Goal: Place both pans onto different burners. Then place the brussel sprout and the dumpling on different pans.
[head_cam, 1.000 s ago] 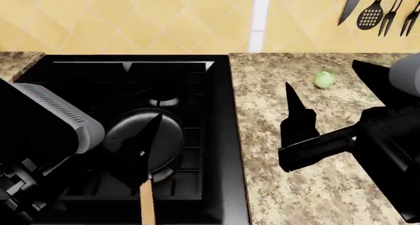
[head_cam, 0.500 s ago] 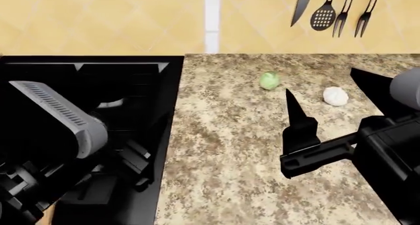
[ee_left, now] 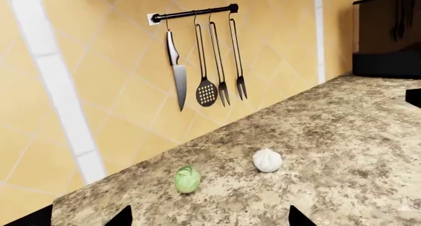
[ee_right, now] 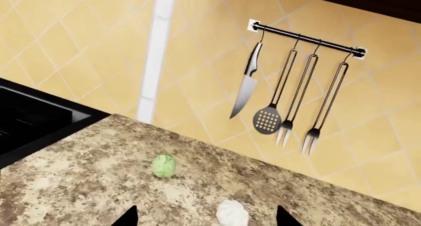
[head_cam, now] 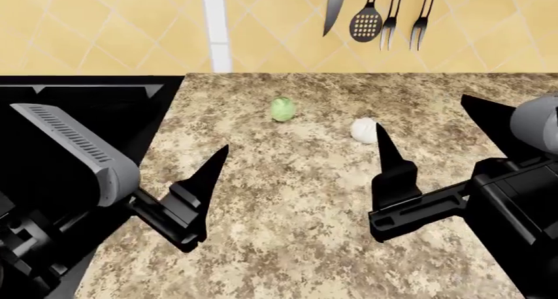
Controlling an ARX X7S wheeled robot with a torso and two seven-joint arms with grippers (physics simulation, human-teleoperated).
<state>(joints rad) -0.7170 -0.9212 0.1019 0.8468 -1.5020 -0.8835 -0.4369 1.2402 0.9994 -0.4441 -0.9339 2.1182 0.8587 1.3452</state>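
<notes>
Brussel sprout and dumpling lay apart on the surface at upper centre; both looked light, roll-prone, the dumpling soft, best pinched across mid-body; both tools gaped empty.

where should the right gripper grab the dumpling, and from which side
Around the rounded lower body of the dumpling, coming straight down from above. It sits upright and alone on the granite counter, apart from the brussel sprout, pleats on top, so fingers should clear both flanks.

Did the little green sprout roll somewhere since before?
No. The brussel sprout only slid left in the head view; the utensil rack and stove edge slid equally, so the camera turned.
</notes>
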